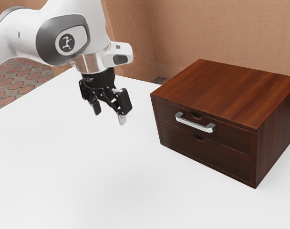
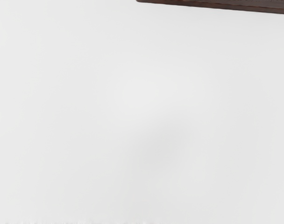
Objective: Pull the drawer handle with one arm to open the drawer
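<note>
A dark wooden cabinet with two drawers stands on the white table at the exterior view's right. The upper drawer carries a silver bar handle and sits flush with the cabinet front. The lower drawer has only a small notch. My black gripper hangs open above the table, to the left of the cabinet and about level with the handle, with nothing between its fingers. In the wrist view a strip of the cabinet's base lies ahead of the hand over bare tabletop.
Brown walls close the room behind the cabinet. A patterned floor shows past the table's far left edge. Open tabletop spreads below and in front of the gripper.
</note>
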Controlling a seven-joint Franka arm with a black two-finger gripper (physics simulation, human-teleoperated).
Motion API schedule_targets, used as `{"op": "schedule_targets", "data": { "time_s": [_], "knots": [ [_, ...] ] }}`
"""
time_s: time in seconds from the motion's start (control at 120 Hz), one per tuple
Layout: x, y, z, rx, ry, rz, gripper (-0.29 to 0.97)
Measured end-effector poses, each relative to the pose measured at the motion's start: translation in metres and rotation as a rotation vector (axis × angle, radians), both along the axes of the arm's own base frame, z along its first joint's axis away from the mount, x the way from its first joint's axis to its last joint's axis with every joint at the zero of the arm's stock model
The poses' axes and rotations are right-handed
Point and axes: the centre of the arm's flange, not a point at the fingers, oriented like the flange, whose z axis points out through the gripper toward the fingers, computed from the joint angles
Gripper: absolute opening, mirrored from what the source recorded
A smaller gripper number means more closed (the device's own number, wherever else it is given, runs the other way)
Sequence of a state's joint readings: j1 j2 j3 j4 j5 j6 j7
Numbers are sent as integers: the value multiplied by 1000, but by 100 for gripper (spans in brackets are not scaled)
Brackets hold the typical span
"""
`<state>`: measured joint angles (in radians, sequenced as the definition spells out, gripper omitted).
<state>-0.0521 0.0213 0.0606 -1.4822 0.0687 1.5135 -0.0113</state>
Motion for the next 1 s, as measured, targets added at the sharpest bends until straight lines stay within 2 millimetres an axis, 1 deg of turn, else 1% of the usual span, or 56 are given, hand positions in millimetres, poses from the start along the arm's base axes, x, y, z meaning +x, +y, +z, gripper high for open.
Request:
{"op": "schedule_targets", "data": {
  "time_s": [0.1,0.217,0.242,0.292,0.308,0.333,0.367,0.425,0.5,0.6,0.692,0.767,0.825,0.883,0.95,1.0],
  "knots": [
    [-1,15,0,11,5,31,68],
    [-3,38,2,15,6,78,68],
    [-6,44,16,16,-19,89,68],
    [-14,54,63,19,-103,114,68],
    [-18,57,75,20,-123,123,68],
    [-22,62,87,21,-142,139,68],
    [-26,68,95,14,-153,170,68],
    [-29,77,99,-16,-157,247,68],
    [-30,83,96,-69,-149,386,68],
    [-30,84,94,-111,-139,566,68],
    [-27,72,90,-130,-128,689,68],
    [-20,51,83,-136,-117,753,68],
    [-12,26,75,-142,-113,779,68],
    [-2,-5,68,-150,-116,787,68],
    [6,-40,53,-152,-117,793,68],
    [10,-59,44,-156,-124,805,68]
  ]
}}
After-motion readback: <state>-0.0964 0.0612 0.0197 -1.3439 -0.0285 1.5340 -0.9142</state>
